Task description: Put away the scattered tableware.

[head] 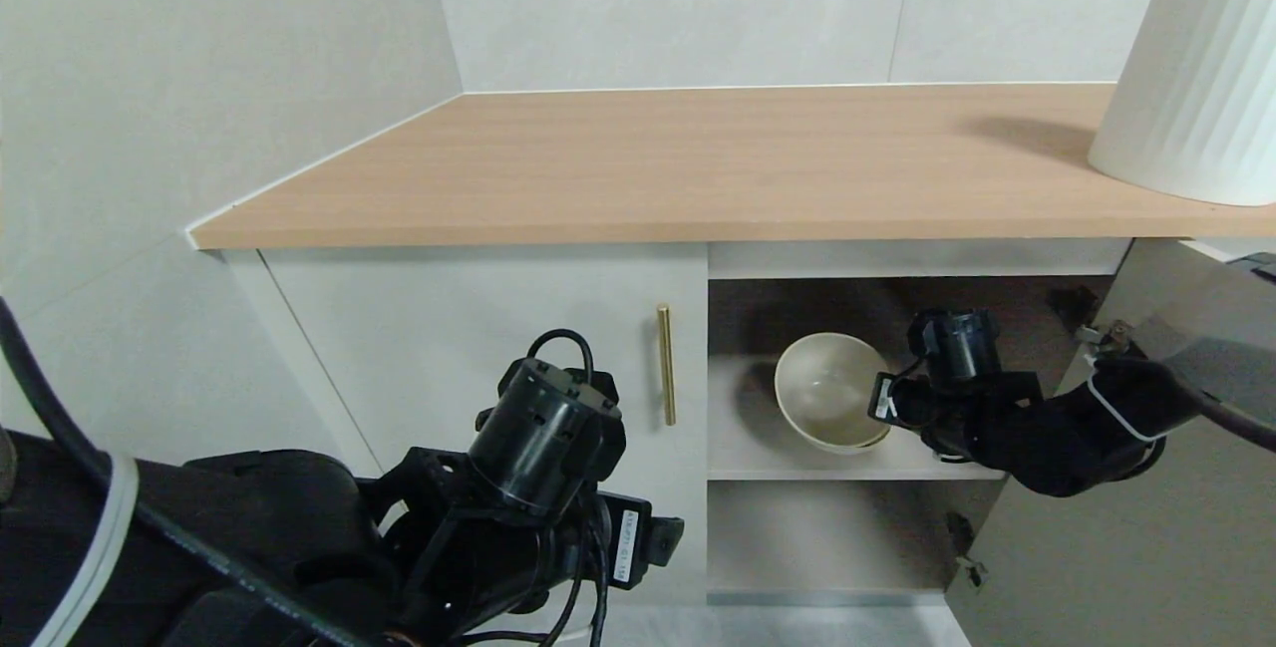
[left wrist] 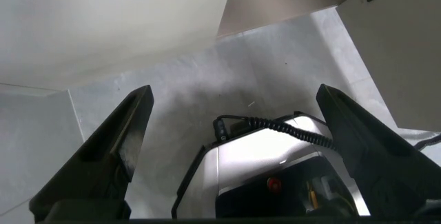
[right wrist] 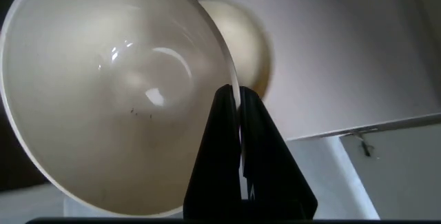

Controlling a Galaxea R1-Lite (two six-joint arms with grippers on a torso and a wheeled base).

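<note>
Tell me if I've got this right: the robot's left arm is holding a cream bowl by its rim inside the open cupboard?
Not quite. It is the right gripper, not the left, that holds the cream bowl by its rim inside the open cupboard, as the head view shows. The left gripper is open with nothing between its fingers.

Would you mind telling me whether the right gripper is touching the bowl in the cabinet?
Touching. The right wrist view shows the right gripper pinching the rim of the bowl, with one finger on each side.
</note>
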